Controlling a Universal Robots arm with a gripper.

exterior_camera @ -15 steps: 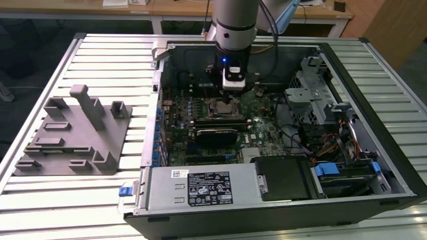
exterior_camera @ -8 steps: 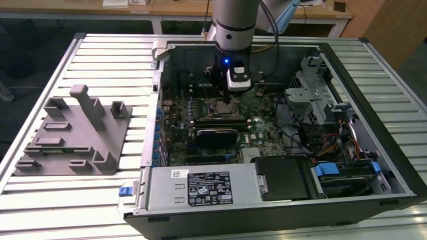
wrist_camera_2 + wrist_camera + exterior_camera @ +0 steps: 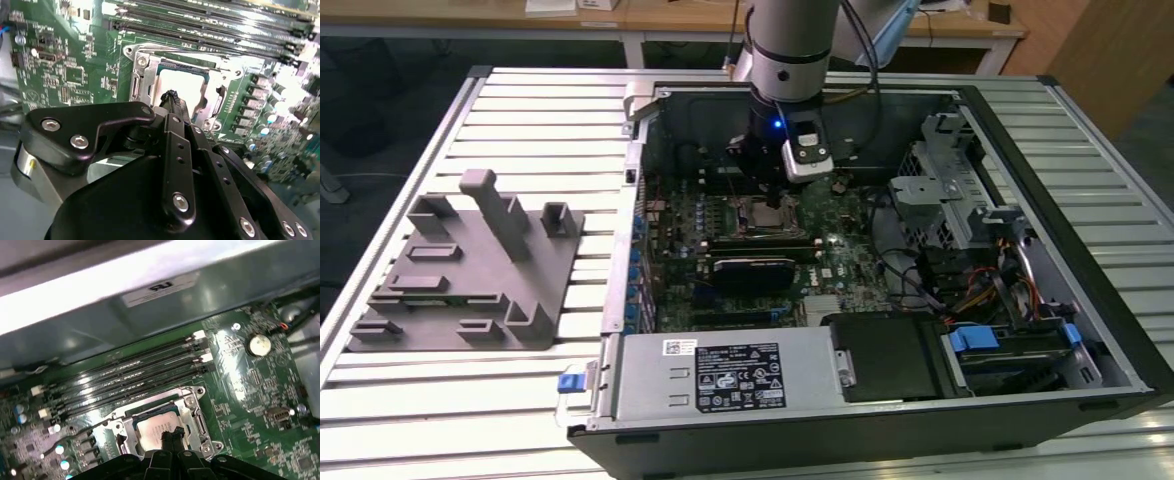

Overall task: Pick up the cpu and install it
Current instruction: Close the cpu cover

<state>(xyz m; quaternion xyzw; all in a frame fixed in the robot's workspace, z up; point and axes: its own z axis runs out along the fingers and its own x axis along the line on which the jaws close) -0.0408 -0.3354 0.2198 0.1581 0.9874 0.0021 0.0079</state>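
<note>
Pincer (image 3: 171,436) tips are clenched together with nothing between them, poised low over the processor socket. The room is a workshop with wooden desks (image 3: 667,20) along the back, and a pale slatted metal table (image 3: 520,110) carries the work: a grey moulded fixture (image 3: 467,270) on the exterior view's left and an open computer case (image 3: 854,435) lying on its side beside it. Inside the case the green motherboard (image 3: 847,260) faces up, with a label-covered metal box (image 3: 720,375) at the near edge and black memory slots (image 3: 125,375) just beside the socket frame (image 3: 195,415). The cpu (image 3: 150,427) lies inside that frame, silver top up and apparently flat, the tips just above its middle or touching it; I cannot tell which. Placing looks done and seating is in hand; any further move calls for a light, straight touch so the chip stays level
</note>
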